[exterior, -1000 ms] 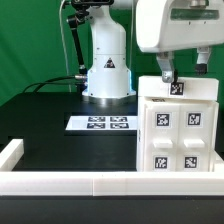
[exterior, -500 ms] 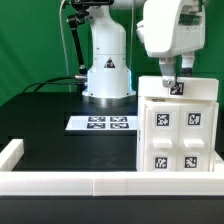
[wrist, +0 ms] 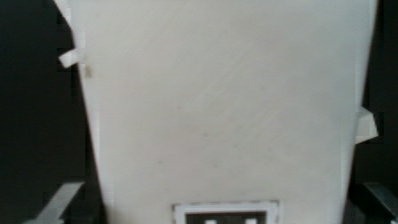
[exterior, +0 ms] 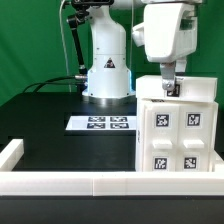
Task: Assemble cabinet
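Note:
The cabinet (exterior: 180, 135) is a large white box standing at the exterior view's right, with several square tags on its front and one on its top. My gripper (exterior: 169, 88) hangs at the top's front edge, fingertips at the top tag. In the wrist view the cabinet (wrist: 214, 100) fills the frame, with a tag at the edge nearest the gripper (wrist: 222, 208). A grey finger (wrist: 59, 203) shows on each side of the white body, with their dark pads against it. The gripper is partly closed and holds the cabinet's top piece.
The marker board (exterior: 101, 123) lies flat on the black table in front of the robot's white base (exterior: 107, 70). A long low white rail (exterior: 90, 182) runs along the front edge and another piece (exterior: 10, 152) stands at the exterior view's left.
The hand has turned about its vertical axis and shifted slightly to the exterior view's left, staying over the cabinet's top. The cabinet's top piece has turned and shifted slightly left.

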Robot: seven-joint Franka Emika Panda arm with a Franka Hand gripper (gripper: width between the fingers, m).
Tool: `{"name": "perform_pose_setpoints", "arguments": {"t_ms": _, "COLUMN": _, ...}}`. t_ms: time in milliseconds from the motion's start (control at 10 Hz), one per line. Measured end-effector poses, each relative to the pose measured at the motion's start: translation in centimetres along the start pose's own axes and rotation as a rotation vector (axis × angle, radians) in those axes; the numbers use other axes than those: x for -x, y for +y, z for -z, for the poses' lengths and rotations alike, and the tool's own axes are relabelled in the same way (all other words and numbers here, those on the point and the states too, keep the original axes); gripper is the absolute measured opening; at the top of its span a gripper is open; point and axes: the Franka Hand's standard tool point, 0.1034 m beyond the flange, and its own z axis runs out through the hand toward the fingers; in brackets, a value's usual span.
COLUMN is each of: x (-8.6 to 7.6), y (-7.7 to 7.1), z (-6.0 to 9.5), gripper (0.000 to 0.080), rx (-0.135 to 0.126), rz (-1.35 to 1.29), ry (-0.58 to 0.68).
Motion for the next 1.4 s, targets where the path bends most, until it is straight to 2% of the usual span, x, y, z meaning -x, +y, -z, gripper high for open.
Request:
{"name": "perform_pose_setpoints", "arguments": {"t_ms": 200, "x": 0.03, "y": 0.01, "z": -0.01, "gripper": 0.0558, "rx": 0.0, "rz": -0.055, "ry": 0.0}}
{"name": "perform_pose_setpoints", "arguments": {"t_ms": 400, "x": 0.32, "y": 0.14, "z": -0.04, "gripper": 0.0558, "rx": -0.006, "rz": -0.256, "ry": 0.007}}
{"name": "perform_pose_setpoints", "arguments": {"t_ms": 600, "x": 0.11, "y": 0.29, "z": -0.07, "gripper": 0.056, "rx": 0.018, "rz": -0.388, "ry": 0.028}}
{"name": "perform_pose_setpoints", "arguments": {"t_ms": 1000, "x": 0.0, "y": 0.21, "z": -0.11, "gripper": 0.056, "rx": 0.001, "rz": -0.861, "ry": 0.039}}
{"name": "perform_pose_setpoints", "arguments": {"t_ms": 1400, "x": -0.05, "y": 0.2, "z": -0.13, "gripper": 0.056, "rx": -0.007, "rz": -1.114, "ry": 0.043}}
